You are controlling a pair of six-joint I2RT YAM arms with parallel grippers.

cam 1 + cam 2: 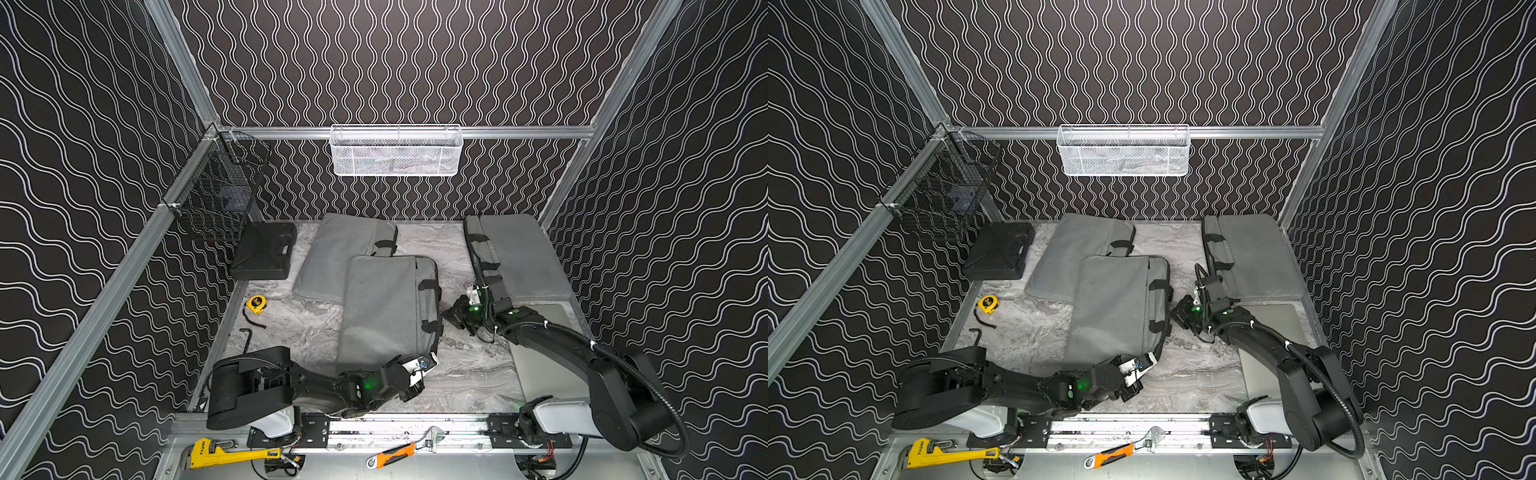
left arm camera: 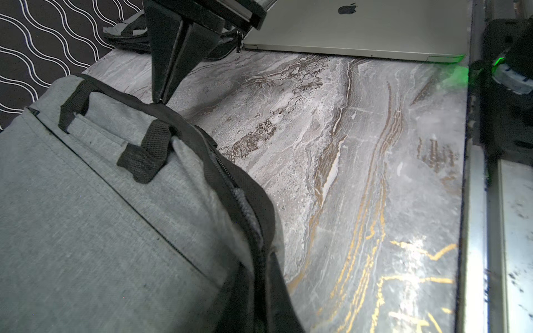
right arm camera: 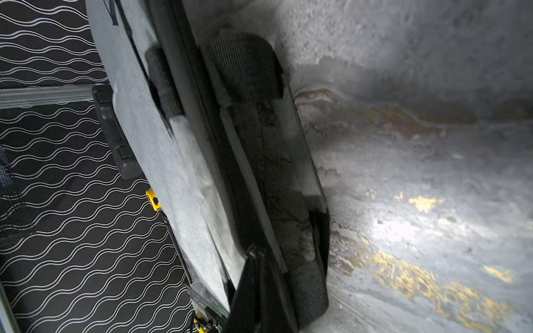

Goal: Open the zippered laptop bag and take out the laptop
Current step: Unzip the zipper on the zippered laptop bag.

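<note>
Here left gripper (image 2: 160, 96) and right gripper (image 3: 253, 255), closed, seemingly pinch the grey laptop bag (image 1: 382, 307) at its zipper.

Black case (image 1: 264, 250), yellow tape measure (image 1: 256, 304), white mesh basket (image 1: 397, 160), yellow pipe wrench (image 1: 224, 455)

Grey laptop bag (image 1: 382, 316) with black straps (image 1: 430, 284); grey-gold marbled table (image 1: 469, 374); black, white-waved walls (image 1: 395, 62).
</note>
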